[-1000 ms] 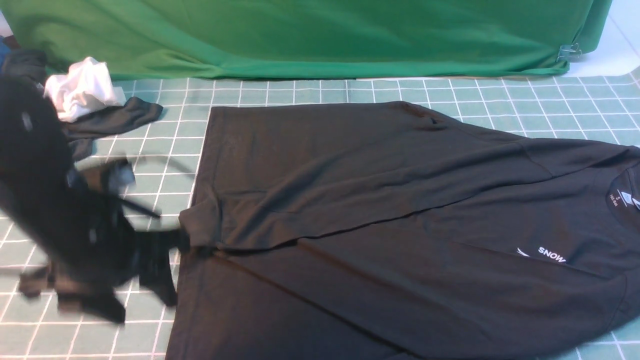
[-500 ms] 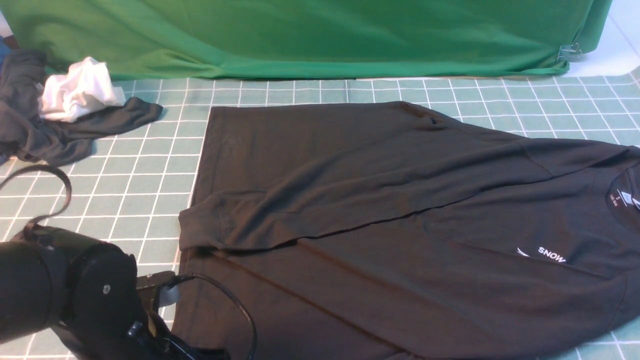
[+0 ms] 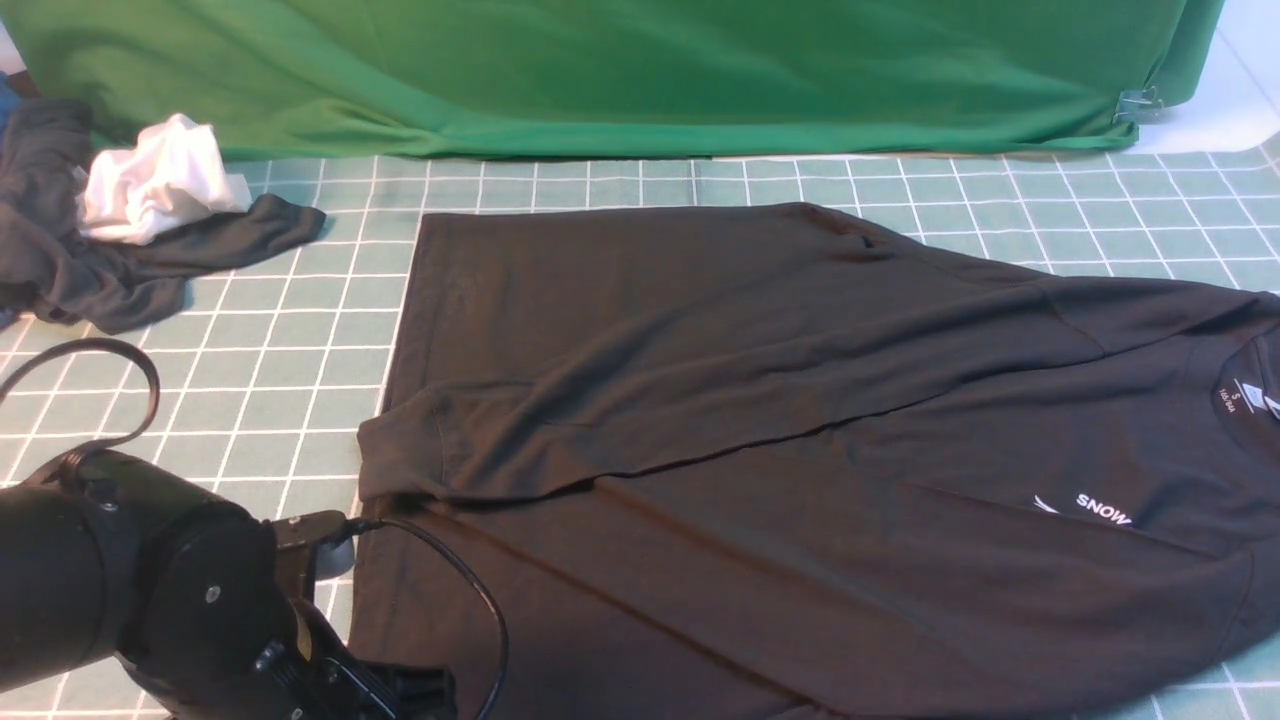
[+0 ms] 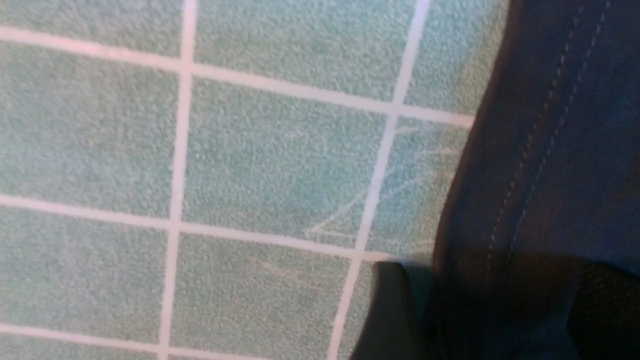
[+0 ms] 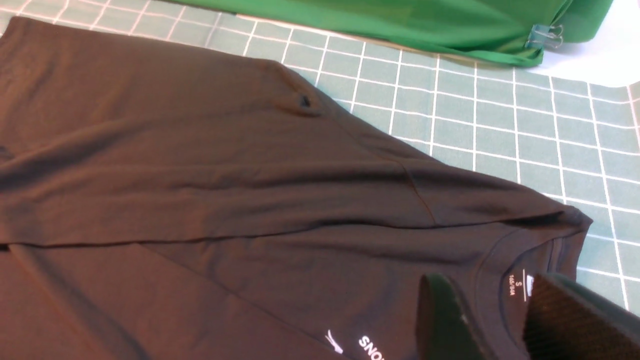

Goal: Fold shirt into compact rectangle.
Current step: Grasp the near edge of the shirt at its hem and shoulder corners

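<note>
Lowered to the table at lower left of front frame, left gripper [image 4: 495, 310] jaws apart, astride hem [image 4: 530, 150] of shirt [image 3: 750, 450]. Shirt fills centre and right, long axis left-right: hem end nearest left gripper, collar [image 5: 500, 247] under right gripper [image 5: 505, 320], fingers apart, empty.

Open mat [image 3: 300, 340]: bare squares left of the shirt [image 3: 750, 400]
Far-left corner: clothes pile [image 3: 120, 230] (grey and white)
Far edge: green cloth [image 3: 600, 80]
</note>
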You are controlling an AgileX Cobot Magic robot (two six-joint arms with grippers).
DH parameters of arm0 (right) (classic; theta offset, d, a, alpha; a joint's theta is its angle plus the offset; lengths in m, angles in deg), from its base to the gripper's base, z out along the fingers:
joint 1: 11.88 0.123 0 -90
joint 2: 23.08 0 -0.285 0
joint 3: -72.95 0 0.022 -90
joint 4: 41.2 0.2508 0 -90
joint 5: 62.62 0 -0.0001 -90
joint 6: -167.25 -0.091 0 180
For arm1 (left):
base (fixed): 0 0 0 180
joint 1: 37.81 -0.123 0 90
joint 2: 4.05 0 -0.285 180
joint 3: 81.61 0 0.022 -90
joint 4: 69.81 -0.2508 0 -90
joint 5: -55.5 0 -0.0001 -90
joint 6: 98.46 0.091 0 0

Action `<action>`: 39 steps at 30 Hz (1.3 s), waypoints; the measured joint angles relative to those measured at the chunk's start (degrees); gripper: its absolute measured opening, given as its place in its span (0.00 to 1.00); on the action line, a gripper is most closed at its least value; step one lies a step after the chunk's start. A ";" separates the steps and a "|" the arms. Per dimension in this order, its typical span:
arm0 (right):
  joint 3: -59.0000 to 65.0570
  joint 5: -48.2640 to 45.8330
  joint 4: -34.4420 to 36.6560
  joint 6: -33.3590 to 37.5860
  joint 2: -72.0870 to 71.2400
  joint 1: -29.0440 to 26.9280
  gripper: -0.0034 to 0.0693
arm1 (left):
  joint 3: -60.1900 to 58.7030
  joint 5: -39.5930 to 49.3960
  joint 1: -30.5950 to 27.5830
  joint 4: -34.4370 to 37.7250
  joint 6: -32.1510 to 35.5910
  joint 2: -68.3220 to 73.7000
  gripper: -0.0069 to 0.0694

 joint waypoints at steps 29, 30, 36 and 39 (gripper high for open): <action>10.54 -3.69 3.98 6.99 2.87 0.09 0.37 | -1.72 -4.77 0.00 7.04 6.28 -10.93 0.11; 11.75 -3.96 6.74 9.13 4.27 0.59 0.37 | -1.72 -4.03 0.00 6.63 6.28 -12.00 0.11; 14.27 -4.33 11.50 16.79 14.19 10.94 0.51 | -1.72 -1.14 0.00 5.13 6.28 -13.08 0.11; 14.27 -4.21 8.26 17.64 20.29 17.72 0.62 | -1.72 -1.15 0.00 3.01 6.22 -13.08 0.11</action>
